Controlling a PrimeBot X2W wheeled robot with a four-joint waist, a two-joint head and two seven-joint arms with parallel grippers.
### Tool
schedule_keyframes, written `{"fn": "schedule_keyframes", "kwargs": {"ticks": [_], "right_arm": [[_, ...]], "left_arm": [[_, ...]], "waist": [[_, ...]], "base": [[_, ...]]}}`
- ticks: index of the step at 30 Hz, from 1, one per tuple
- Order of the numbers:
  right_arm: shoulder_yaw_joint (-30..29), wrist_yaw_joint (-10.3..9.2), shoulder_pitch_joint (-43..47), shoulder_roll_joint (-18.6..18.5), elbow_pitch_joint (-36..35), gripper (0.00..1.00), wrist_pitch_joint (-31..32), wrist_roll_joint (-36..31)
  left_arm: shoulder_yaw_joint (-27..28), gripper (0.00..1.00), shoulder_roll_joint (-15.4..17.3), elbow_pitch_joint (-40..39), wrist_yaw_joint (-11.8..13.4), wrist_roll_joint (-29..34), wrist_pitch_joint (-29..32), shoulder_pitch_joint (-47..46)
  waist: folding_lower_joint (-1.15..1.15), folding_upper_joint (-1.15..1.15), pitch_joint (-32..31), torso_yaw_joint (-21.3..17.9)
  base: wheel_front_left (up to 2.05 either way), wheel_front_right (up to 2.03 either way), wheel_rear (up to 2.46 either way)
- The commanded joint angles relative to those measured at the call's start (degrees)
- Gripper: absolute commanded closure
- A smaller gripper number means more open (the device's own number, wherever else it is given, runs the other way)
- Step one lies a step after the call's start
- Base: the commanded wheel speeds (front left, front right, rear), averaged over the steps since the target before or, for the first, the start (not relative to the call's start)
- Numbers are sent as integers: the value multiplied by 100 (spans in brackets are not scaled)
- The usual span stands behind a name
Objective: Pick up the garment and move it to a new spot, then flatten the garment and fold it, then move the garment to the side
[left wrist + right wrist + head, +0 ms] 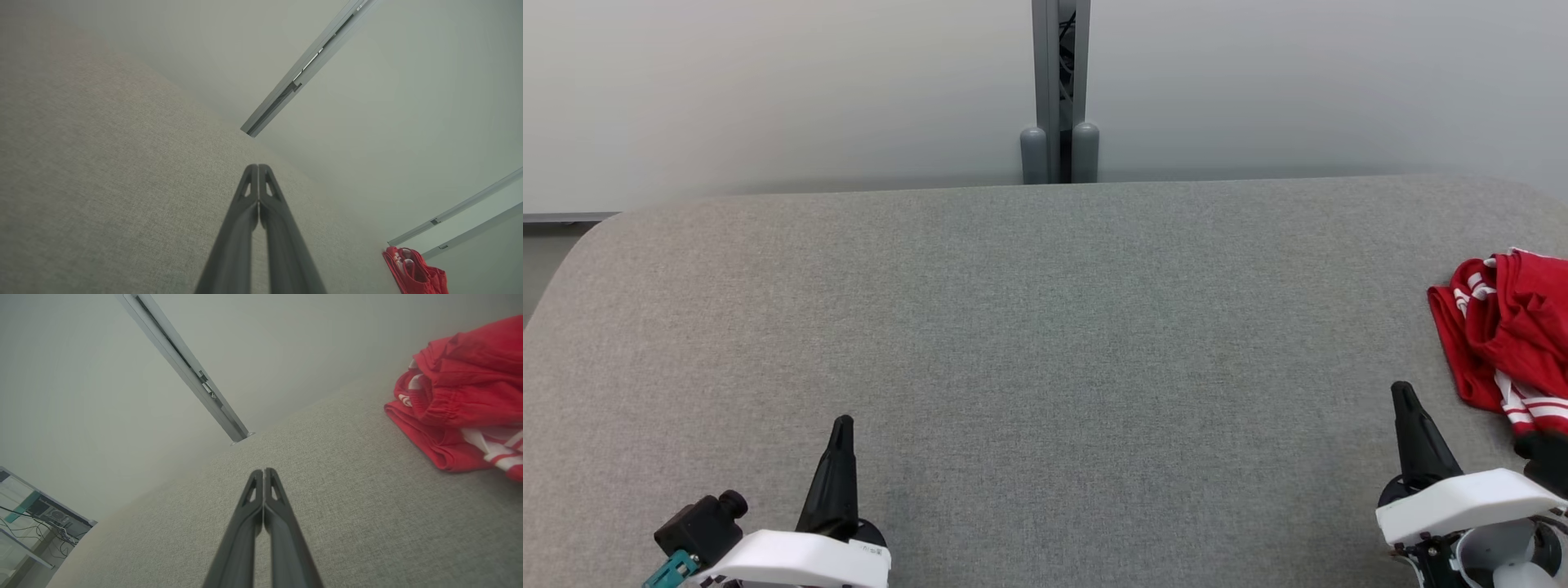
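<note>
left gripper [842,425]: fingers pressed together, empty, near-left edge
right gripper [1401,390]: same, near-right, beside garment
red garment [1511,327]: bunched, worktop [1045,327] right edge
stage: unclear; unfolded heap or rough fold set aside

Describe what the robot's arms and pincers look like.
The left pincer and right pincer each have two long, dark, tapering fingers with small triangular cut-outs near the tips. Each sits on a glossy white wrist shell. The left wrist also carries a black block with a teal part.
</note>
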Motion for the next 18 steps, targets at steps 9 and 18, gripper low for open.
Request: {"fn": "schedule_keyframes", "kwargs": {"ticks": [9,18], "right_arm": [[-370,1,69,-53,-225,100,352,889],[-650,1,145,-58,-323,100,640,1596]], "left_arm": [[-72,100,16,-28,-100,-727,72,-266],[-139,100,20,6,-154,-1300,132,-355]], "waist": [[0,0,-19,-29],[0,0,-38,-58]], "base": [[0,0,0],[0,0,0]]}}
